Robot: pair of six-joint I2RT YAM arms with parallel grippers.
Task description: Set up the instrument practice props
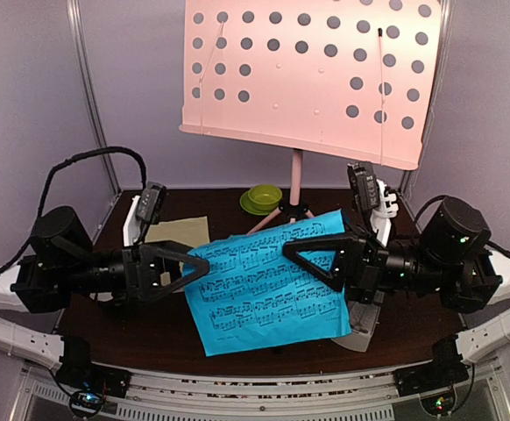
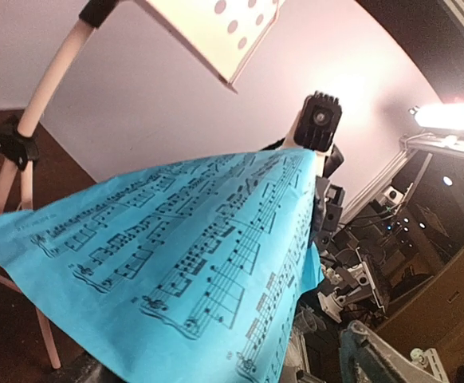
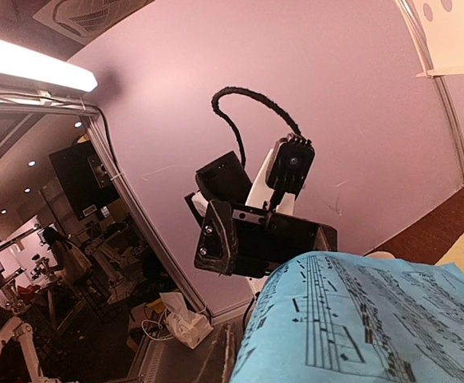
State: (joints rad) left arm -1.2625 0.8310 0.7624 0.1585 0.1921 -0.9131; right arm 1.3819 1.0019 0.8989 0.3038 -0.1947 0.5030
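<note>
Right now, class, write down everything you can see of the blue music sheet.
The blue music sheet is thin, bright blue paper with black staves and notes printed across its face. It curls slightly and appears lifted off the dark table, printed side up, in front of the pink stand. The right gripper is shut on it from the right side. The left gripper meets its left edge, but whether it grips there cannot be told.

Black arms (image 1: 71,263) with white base links, triangular-fingered left tool (image 1: 204,270) and right tool (image 1: 286,250), braided cable (image 1: 80,162).
</note>
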